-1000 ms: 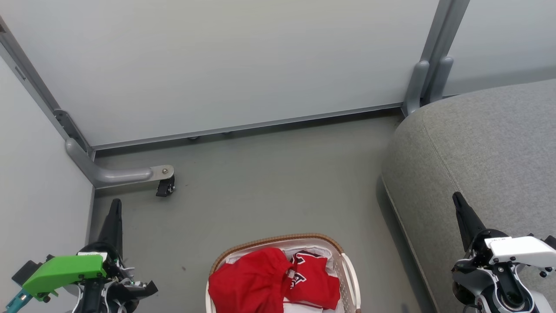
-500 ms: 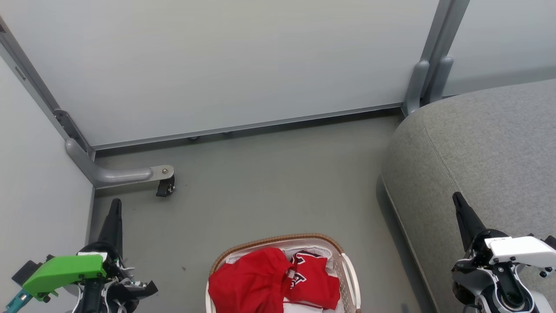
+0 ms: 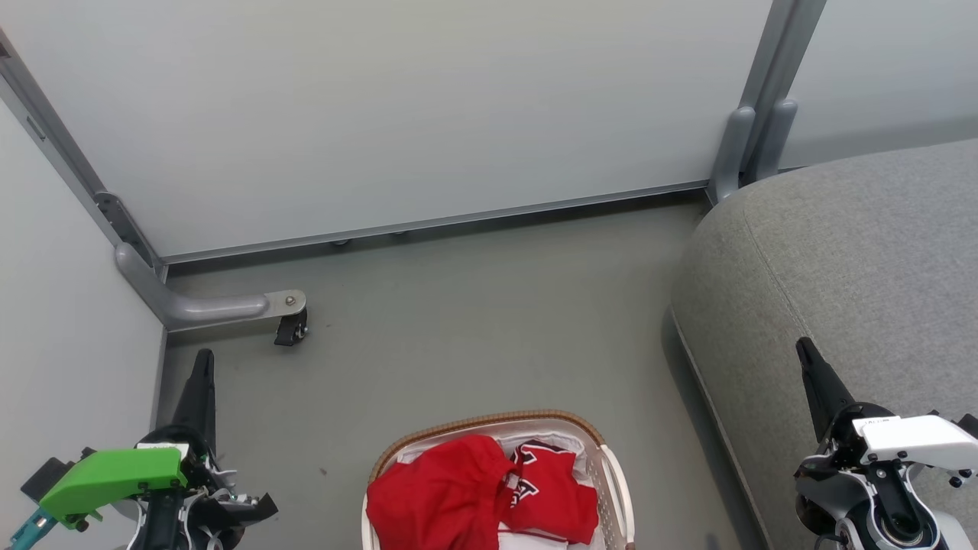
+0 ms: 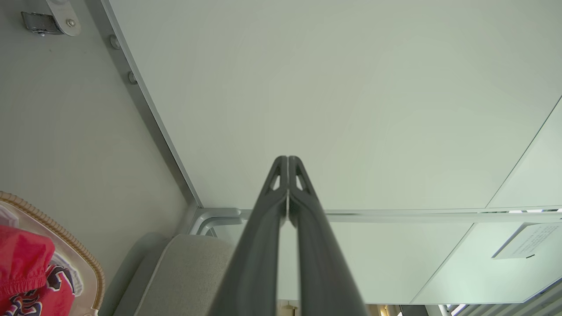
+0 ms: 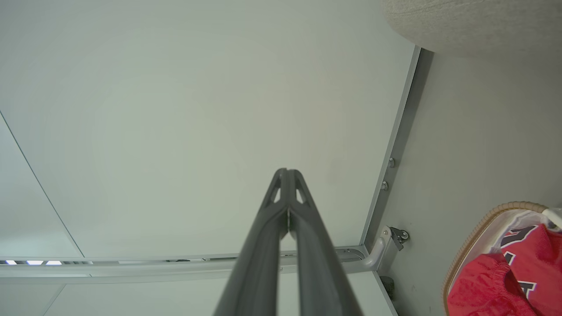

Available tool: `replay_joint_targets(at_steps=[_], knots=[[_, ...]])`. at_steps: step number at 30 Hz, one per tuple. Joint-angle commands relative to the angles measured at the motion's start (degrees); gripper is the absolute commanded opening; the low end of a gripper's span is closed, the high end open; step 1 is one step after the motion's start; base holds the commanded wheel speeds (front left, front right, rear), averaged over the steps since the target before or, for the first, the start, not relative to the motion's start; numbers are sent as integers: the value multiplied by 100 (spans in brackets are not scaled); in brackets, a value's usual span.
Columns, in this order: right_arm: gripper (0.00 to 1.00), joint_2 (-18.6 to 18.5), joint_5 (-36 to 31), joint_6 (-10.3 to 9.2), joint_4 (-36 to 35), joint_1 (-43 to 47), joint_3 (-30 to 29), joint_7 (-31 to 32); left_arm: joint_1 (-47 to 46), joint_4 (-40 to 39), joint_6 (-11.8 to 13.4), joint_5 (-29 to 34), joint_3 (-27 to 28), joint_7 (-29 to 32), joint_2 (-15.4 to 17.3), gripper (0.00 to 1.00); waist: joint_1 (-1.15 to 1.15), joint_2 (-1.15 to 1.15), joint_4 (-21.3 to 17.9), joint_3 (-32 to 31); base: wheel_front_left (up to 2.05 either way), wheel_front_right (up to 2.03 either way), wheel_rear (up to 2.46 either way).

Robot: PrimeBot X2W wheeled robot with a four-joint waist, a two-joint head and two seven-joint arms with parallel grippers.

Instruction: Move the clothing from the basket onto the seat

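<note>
Two grippers hold exactly the places they had a second ago, and nothing else in the head view has shifted either. The left gripper (image 3: 202, 363) rests at the lower left above the smooth grey floor (image 3: 474, 305). Its dark tapered fingers point up the head view toward a curved grey metal foot (image 3: 206, 307) that carries a small black caster (image 3: 290, 330). A bright green plastic cover (image 3: 111, 473) sits on its wrist.

The right gripper (image 3: 807, 357) rests at the lower right, with a white angular housing (image 3: 913, 439) on its wrist. It shows against the seat (image 3: 840, 267), a large light grey fabric-upholstered cushion with a rounded corner and a stitched seam.

In each wrist view the two fingers lie pressed together from the slotted tips downward, with nothing between them. Both pairs point at the plain pale partition panel (image 3: 382, 114) in its grey metal frame.

The clothing (image 3: 458, 496), crumpled red sports fabric with white trim and dark lettering, lies heaped inside the basket (image 3: 489, 420). The basket is an oval white perforated plastic tub with a brown woven-look rim and a white liner. It stands on the floor at the bottom centre, between the two grippers and well apart from both, and the seat is just to its right. One red piece shows a gathered elastic edge in the right wrist view.
</note>
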Motion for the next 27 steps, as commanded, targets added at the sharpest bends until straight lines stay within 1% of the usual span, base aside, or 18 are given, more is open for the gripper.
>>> replay_joint_targets(at_steps=[1,27], knots=[[0,-16,-25,4,-2,60,-15,23,60,-4,-21,20,1,-1,10,0,0,0,0,0,0,0,0],[0,-15,-24,4,-1,59,-17,20,61,-3,-21,19,0,-2,10,0,0,0,0,0,0,0,0]])
